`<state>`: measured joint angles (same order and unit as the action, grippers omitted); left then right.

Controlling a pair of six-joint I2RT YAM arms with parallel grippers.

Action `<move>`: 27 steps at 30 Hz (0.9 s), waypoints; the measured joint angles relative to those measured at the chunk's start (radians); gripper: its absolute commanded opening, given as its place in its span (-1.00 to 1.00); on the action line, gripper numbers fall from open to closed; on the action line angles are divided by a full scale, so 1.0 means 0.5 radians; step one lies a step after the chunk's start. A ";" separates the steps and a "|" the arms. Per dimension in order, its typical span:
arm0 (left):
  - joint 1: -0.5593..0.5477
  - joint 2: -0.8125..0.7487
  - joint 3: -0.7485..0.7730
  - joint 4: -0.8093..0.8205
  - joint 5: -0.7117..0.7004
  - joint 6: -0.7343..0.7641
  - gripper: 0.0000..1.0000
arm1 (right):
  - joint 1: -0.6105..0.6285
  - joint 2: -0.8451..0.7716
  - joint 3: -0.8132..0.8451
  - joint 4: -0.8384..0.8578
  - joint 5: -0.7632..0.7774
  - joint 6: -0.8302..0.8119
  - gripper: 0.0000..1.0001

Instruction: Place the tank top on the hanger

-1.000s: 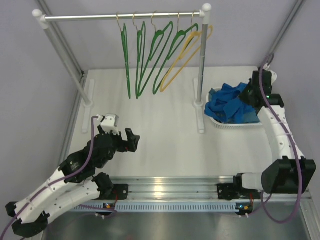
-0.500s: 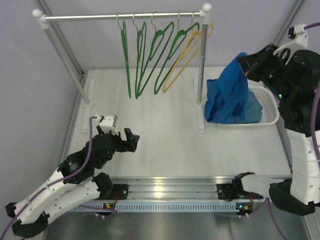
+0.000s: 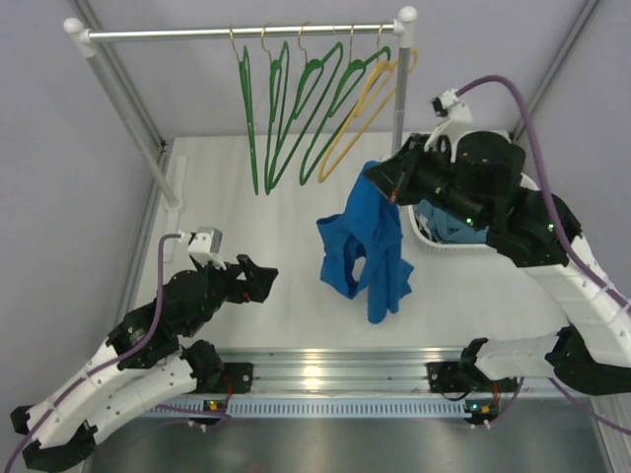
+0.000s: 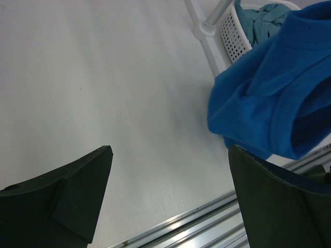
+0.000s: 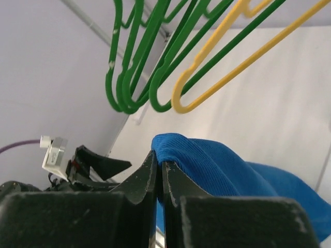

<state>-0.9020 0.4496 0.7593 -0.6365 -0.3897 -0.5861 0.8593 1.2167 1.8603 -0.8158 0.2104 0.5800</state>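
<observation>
1. The right claw (image 3: 391, 187) is clamped on the top edge of the tank top (image 3: 367, 241). The wrist view shows both fingers squeezed together with blue fabric pinched between them. Holding it by one high spot lets the rest drape loose, which I'd guess is meant to unbunch it before any threading.
2. The tank top hangs in the air around the middle of the overhead view, just left of the basket (image 4: 231, 36) and below the rail (image 3: 197, 33). Its lower end looks close to the table (image 3: 246, 212), but I can't tell if it touches.
3. The left claw (image 3: 258, 279) is spread wide with nothing in it, low in the lower left and aimed toward the shirt. My guess is it's parked there to take a loose strap or hem.
4. The green hangers (image 3: 314, 69) hang on the rail in the upper middle, and none has been taken down. The yellow hanger (image 5: 176, 101) is the one nearest the shirt, so grabbing the wrong one looks easy.
5. For room, there's only a narrow strip of bare table between the left claw and the shirt, but more under the hangers. Other tight spots are the rack's right post (image 3: 399, 99), just beside the shirt and right arm, and the basket rim under that arm.
</observation>
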 measured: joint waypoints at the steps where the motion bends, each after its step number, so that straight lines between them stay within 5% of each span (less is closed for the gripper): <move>1: -0.001 -0.015 -0.013 0.002 0.008 -0.018 0.97 | 0.074 0.015 -0.039 0.018 0.024 0.007 -1.00; 9: -0.001 -0.069 -0.069 0.002 0.034 -0.089 0.96 | 0.218 -0.108 -0.916 0.227 0.012 0.120 -1.00; 17: 0.000 0.096 -0.091 0.121 0.153 -0.084 0.89 | 0.209 -0.340 -1.249 0.281 -0.111 0.117 -0.89; 27: -0.001 0.600 -0.127 0.428 0.283 -0.005 0.65 | -0.456 0.028 -1.443 0.590 -0.584 -0.016 -0.81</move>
<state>-0.9024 0.7498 0.6956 -0.4225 -0.2481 -0.5884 0.6312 1.2308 1.1389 -0.5209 -0.0818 0.5720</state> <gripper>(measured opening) 0.860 0.083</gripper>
